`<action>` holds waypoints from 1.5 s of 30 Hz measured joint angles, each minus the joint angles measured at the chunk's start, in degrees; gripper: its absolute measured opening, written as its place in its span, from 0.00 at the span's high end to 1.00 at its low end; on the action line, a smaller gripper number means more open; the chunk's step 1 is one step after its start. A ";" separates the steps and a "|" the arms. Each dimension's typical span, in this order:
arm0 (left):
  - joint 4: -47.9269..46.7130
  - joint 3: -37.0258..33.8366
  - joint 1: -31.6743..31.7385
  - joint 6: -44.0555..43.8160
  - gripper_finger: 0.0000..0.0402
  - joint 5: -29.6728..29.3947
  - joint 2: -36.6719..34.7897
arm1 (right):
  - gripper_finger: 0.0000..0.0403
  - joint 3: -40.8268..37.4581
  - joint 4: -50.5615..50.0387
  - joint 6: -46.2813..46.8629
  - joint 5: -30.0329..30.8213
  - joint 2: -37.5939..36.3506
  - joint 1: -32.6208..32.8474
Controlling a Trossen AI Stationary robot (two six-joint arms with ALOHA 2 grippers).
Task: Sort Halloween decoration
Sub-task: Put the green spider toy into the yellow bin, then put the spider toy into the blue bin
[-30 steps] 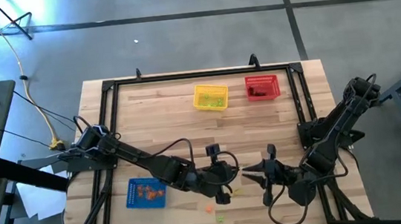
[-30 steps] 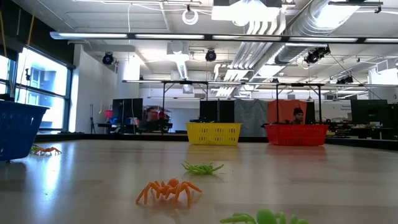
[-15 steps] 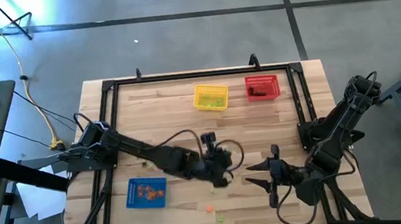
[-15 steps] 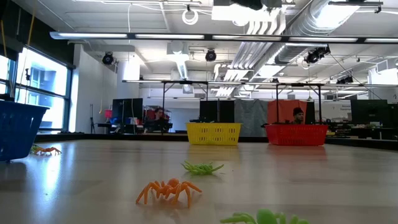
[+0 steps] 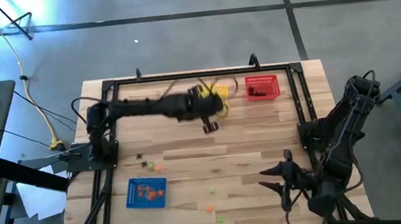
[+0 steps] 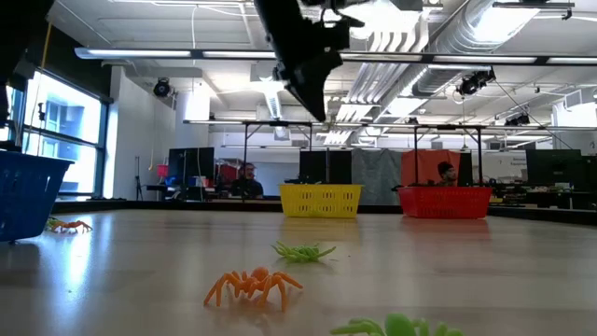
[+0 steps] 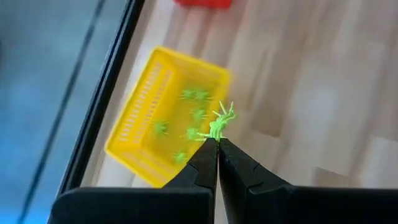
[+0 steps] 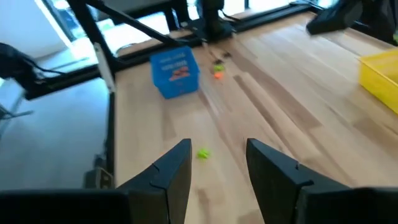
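My left gripper (image 7: 217, 144) hangs high over the table beside the yellow basket (image 7: 166, 127), shut on a light green spider trinket (image 7: 221, 122). From above, this gripper (image 5: 216, 104) overlaps the yellow basket (image 5: 221, 93) near the far edge. The basket holds several green trinkets (image 7: 194, 114). My right gripper (image 8: 217, 163) waits open near the near right corner (image 5: 276, 181), touching nothing. Loose trinkets lie on the wood: an orange spider (image 6: 252, 284), a green spider (image 6: 303, 251), and a green one (image 8: 203, 153) ahead of the right fingers. My left gripper pinches the light green spider between its two shut fingertips, on the spider's lower end (image 7: 215, 133). The fingers point down from above. The spider is lifted clear and sticks out beyond the tips over the basket's rim.
The red basket (image 5: 262, 87) stands right of the yellow one by the far edge. The blue basket (image 5: 146, 192) with orange trinkets sits near the left front. A black and an orange trinket (image 5: 151, 164) lie left of centre. A black frame (image 5: 301, 109) borders the table.
My left arm has swung down and away from the near middle of the table toward the far edge, ending above the yellow basket. My right gripper has drawn back toward the near right corner.
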 joint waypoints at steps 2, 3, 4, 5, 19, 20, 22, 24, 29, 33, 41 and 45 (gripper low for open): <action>0.48 0.00 3.58 1.43 1.00 3.08 0.00 | 0.63 0.00 -3.82 3.51 0.19 0.00 0.12; 0.70 0.00 5.36 1.96 1.00 5.00 0.00 | 0.63 0.00 -5.82 5.27 0.26 0.00 0.12; 0.92 0.00 7.08 2.49 1.00 7.39 0.00 | 0.63 0.00 -7.73 6.81 0.29 0.01 0.12; 0.98 0.00 8.67 2.89 1.00 10.47 0.00 | 0.63 0.00 -9.65 8.32 0.28 0.02 0.09; 18.54 -16.36 17.83 0.87 1.00 23.59 0.02 | 0.63 0.00 -21.09 19.58 1.79 0.04 -0.64; 18.93 -16.92 17.83 0.87 1.00 23.59 0.02 | 0.63 0.00 -21.12 19.58 1.77 0.04 -0.87; 19.25 -17.93 17.82 0.85 1.00 23.58 0.00 | 0.63 0.00 -21.13 19.47 1.78 0.04 -1.54; 20.20 -18.95 17.64 0.15 1.00 23.43 0.00 | 0.63 0.00 -21.15 19.28 1.77 0.04 -2.34; 21.38 -19.10 17.57 -0.78 0.96 23.28 0.00 | 0.63 0.00 -21.38 18.97 1.19 0.07 -4.09; 21.74 -19.10 17.57 -0.75 0.90 23.04 0.00 | 0.63 0.00 -21.53 18.96 -0.76 0.07 -4.89; 21.60 -18.58 17.14 -1.68 0.75 21.67 0.00 | 0.63 0.00 -21.55 19.11 -3.65 0.07 -5.02; 21.75 -16.10 14.67 -0.31 0.73 25.38 -1.27 | 0.63 0.00 -22.09 23.13 -11.84 0.08 -5.06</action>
